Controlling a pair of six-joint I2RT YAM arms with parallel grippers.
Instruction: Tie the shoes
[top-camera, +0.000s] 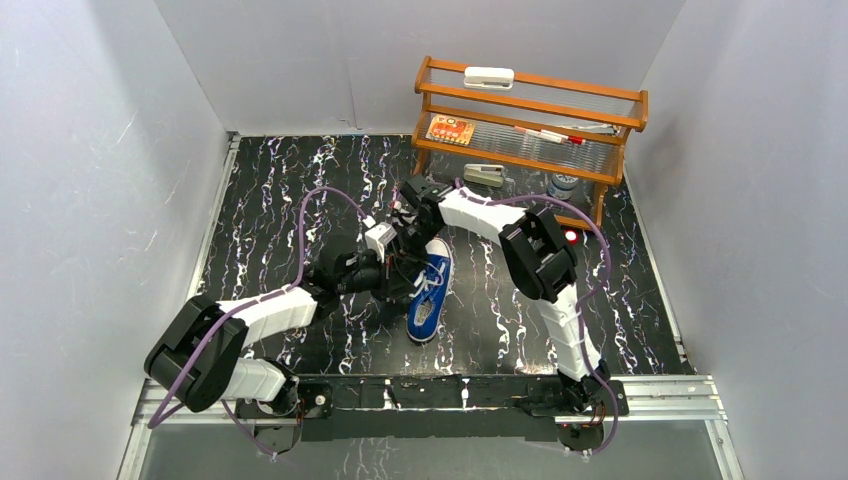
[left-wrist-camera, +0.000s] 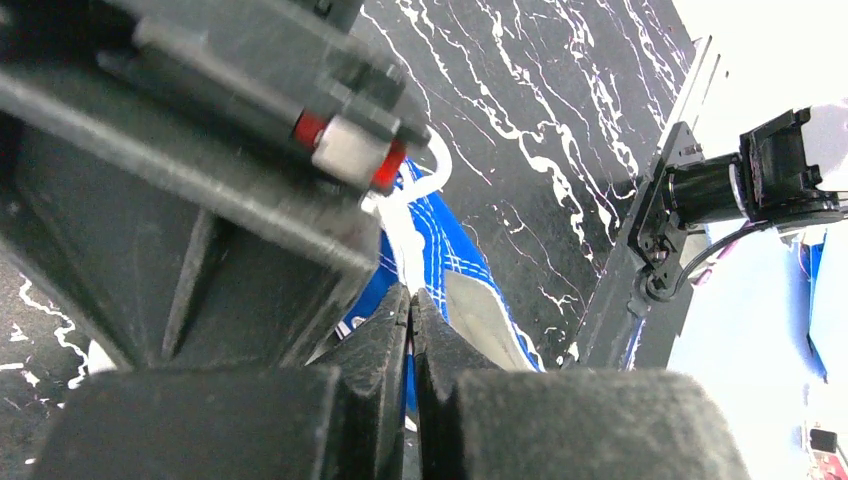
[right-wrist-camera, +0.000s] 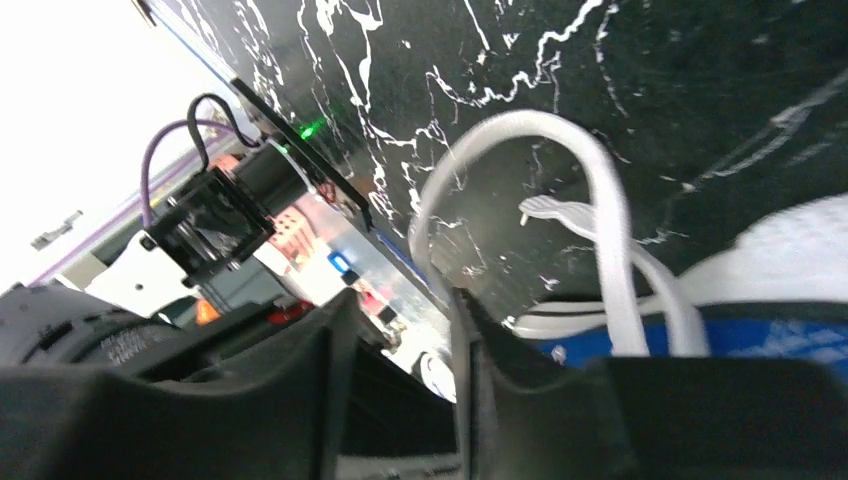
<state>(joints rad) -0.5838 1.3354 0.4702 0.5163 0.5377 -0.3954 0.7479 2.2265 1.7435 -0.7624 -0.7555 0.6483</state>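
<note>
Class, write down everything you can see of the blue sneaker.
The sneaker is small, seemingly blue canvas, with a white sole edge and long white laces. It rests sole down on the black marbled table, between both arms. One lace arches up in a loop. The left gripper has its jaws shut, apparently on a lace; the right gripper, jaws open, sits beside the loop.

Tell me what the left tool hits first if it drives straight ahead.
Probably the blue sneaker, just beyond the left tool, which seems shut on the white lace; depth is unclear.
</note>
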